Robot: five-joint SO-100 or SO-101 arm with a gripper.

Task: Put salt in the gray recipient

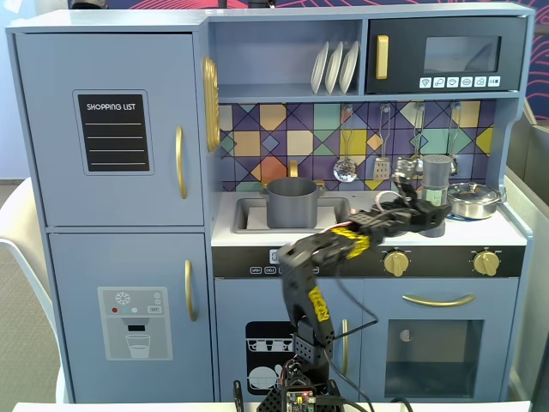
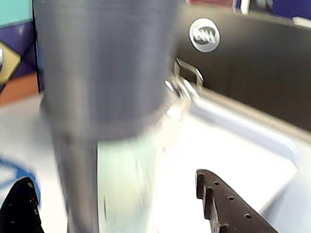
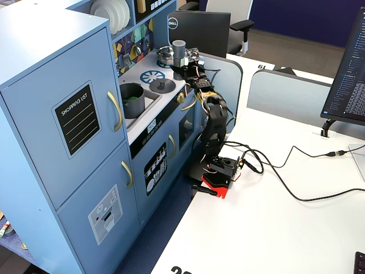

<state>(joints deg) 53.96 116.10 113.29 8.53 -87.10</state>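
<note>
The salt [image 1: 437,174], a tall slim gray shaker with a pale green label, stands upright on the toy stove top at the right. It also shows in a fixed view [image 3: 179,51]. In the wrist view the salt [image 2: 112,97] fills the left half, blurred, and stands between my two fingers. My gripper [image 1: 426,206] is open around its lower part, with a gap on each side in the wrist view [image 2: 112,179]. The gray recipient [image 1: 292,203], a matte gray pot, sits in the sink to the left and also shows in a fixed view [image 3: 132,98].
A shiny steel pan [image 1: 473,199] sits just right of the salt. A flat gray lid [image 3: 162,84] lies on the stove between the sink and the salt. Utensils [image 1: 382,163] hang on the tiled back wall. The sink rim [image 1: 244,216] surrounds the pot.
</note>
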